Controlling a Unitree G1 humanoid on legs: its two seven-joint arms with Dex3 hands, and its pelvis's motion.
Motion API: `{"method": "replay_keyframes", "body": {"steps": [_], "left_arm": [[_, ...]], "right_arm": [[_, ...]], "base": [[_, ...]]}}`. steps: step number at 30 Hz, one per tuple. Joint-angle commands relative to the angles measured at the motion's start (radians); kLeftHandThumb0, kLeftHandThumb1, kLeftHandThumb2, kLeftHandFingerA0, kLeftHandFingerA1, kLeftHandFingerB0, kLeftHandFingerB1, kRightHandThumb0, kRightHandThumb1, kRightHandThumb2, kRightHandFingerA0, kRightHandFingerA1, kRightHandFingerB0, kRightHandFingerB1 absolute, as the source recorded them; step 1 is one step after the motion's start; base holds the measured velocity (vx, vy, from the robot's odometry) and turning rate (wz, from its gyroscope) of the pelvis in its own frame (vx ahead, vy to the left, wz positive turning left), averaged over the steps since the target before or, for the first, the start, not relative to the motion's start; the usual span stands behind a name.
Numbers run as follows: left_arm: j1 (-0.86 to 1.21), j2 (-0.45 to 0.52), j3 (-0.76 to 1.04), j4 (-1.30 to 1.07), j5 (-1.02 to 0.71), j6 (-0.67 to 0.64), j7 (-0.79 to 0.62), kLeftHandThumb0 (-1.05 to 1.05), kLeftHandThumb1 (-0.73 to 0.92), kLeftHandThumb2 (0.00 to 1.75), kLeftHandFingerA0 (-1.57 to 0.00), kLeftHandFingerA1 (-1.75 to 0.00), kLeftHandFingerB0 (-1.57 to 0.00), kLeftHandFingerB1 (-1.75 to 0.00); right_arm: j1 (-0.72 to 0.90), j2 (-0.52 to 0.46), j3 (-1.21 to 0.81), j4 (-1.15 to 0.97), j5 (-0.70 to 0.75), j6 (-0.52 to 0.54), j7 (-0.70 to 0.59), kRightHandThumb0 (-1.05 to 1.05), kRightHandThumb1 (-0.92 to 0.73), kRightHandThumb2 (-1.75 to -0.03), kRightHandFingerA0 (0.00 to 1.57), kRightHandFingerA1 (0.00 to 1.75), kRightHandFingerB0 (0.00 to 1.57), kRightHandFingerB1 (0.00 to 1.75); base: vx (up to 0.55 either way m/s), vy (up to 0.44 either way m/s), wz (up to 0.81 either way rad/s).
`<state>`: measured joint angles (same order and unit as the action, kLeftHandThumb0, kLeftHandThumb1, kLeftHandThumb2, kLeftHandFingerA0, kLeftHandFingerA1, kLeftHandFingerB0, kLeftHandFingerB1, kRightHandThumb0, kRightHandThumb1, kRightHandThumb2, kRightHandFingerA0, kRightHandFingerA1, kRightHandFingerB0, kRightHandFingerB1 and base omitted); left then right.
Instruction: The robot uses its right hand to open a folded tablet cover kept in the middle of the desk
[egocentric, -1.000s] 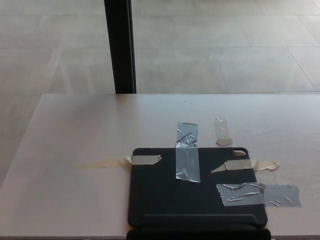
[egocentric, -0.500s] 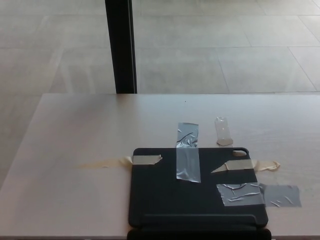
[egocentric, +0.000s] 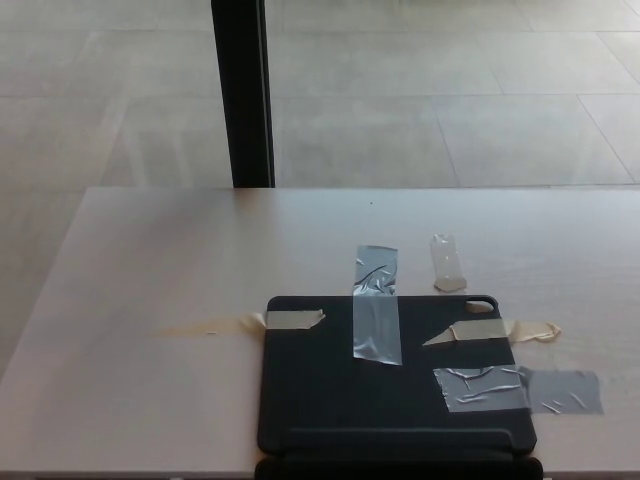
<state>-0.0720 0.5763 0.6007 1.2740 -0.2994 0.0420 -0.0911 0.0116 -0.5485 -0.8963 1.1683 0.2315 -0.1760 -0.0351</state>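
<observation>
Pale desk (egocentric: 150, 260), taped tablet cover (egocentric: 330, 395), tiled floor (egocentric: 450, 100)

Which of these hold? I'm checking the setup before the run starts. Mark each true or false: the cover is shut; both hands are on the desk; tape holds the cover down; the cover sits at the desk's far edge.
1. The cover is shut. True.
2. Both hands are on the desk. False: neither hand shows.
3. Tape holds the cover down. True: a grey strip runs over its far edge, and other strips cross its sides.
4. The cover sits at the far edge. False: it lies at the near edge.
</observation>
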Motion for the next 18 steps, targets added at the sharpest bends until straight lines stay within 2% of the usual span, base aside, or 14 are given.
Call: {"method": "replay_keyframes", "body": {"steps": [1,3,4,5,11,18], "left_arm": [[-0.004,0.000,-0.001,0.008,-0.010,0.009,0.001,-0.79,0.82,0.64,-0.79,-0.78,-0.63,-0.67],[-0.004,-0.001,-0.002,0.009,-0.009,0.006,0.002,-0.79,0.82,0.64,-0.79,-0.78,-0.63,-0.67],[-0.004,-0.001,0.002,0.007,-0.014,0.011,0.002,-0.78,0.82,0.64,-0.78,-0.77,-0.63,-0.67],[0.000,-0.001,-0.002,0.003,-0.010,0.006,-0.003,-0.78,0.83,0.64,-0.77,-0.77,-0.62,-0.67],[-0.003,-0.007,-0.009,0.006,-0.004,0.002,0.010,-0.78,0.84,0.64,-0.78,-0.76,-0.64,-0.67],[0.002,-0.007,-0.005,0.002,-0.009,-0.003,-0.010,-0.79,0.84,0.65,-0.75,-0.77,-0.59,-0.66]], "right_arm": [[0.005,-0.031,0.025,0.012,0.042,-0.040,-0.007,-0.86,-0.92,-0.70,0.69,0.49,0.47,0.43],[0.005,-0.034,0.031,0.014,0.052,-0.039,-0.007,-0.86,-0.92,-0.70,0.69,0.49,0.47,0.43],[0.008,-0.034,0.035,0.014,0.056,-0.040,-0.007,-0.96,-0.72,-0.92,0.69,0.59,0.44,0.50],[0.008,-0.036,0.033,0.011,0.063,-0.033,-0.003,-0.89,-0.92,-0.68,0.69,0.51,0.46,0.43],[0.007,-0.041,0.070,0.010,0.061,-0.045,-0.018,-0.86,-0.92,-0.70,0.71,0.52,0.47,0.44],[-0.002,-0.033,0.059,0.009,0.106,-0.052,-0.010,-0.86,-0.90,-0.68,0.71,0.55,0.49,0.46]], "base": [[0.00,0.000,0.00],[0.00,0.000,0.00],[0.00,0.000,0.00],[0.00,0.000,0.00],[0.00,0.000,0.00],[0.00,0.000,0.00]]}}
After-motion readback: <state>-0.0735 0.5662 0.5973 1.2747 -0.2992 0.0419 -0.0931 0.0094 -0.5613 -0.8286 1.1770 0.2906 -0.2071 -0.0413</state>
